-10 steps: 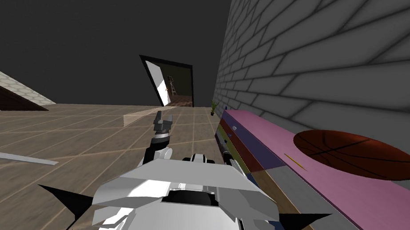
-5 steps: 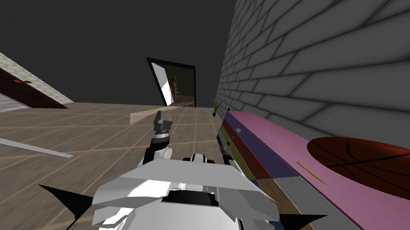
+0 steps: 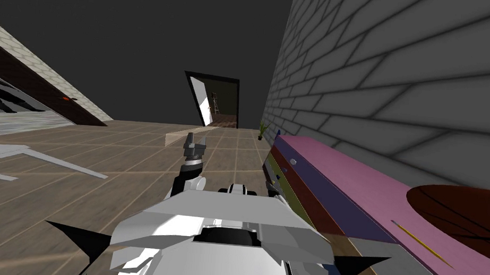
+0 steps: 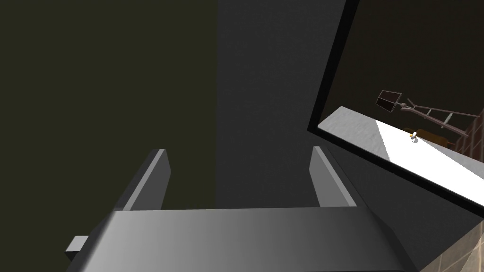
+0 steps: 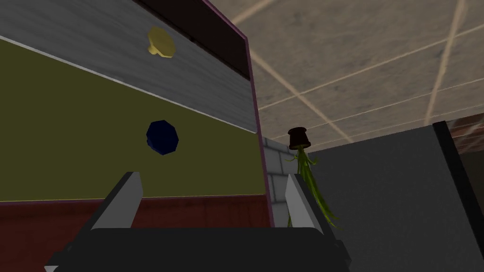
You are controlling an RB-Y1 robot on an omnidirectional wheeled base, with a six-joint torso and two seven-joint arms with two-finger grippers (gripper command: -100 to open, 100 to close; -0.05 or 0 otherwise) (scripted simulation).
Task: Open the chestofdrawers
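**Turning left; chest (image 3: 343, 171) drifting twd frame's right**

Turning of my own head/base is shifting the whole head view vs 1 s ago: doorway (image 3: 219, 102) is sitting further right; ball (image 3: 468, 216) is now running off the right edge; the things themselves aren't moving. Chest is standing along the brick wall (image 3: 402, 73) on my right, pink top, w/ ball and a yellow pencil (image 3: 421, 242) lying on it, just apart; plant (image 3: 262, 129) is standing past its far end. R gripper (image 5: 212, 177) is pointing at chest's front, fingers spread wide, gripping nothing; blue knob (image 5: 162, 137) on the olive drawer is sitting just beyond the tips, nearer one finger, not touching; yellow knob (image 5: 161, 42) on the grey drawer is lying further out. L gripper (image 3: 196, 139) is hanging over the floor (image 3: 102, 199) ahead of me, fingers likewise apart and empty, aiming twd doorway.
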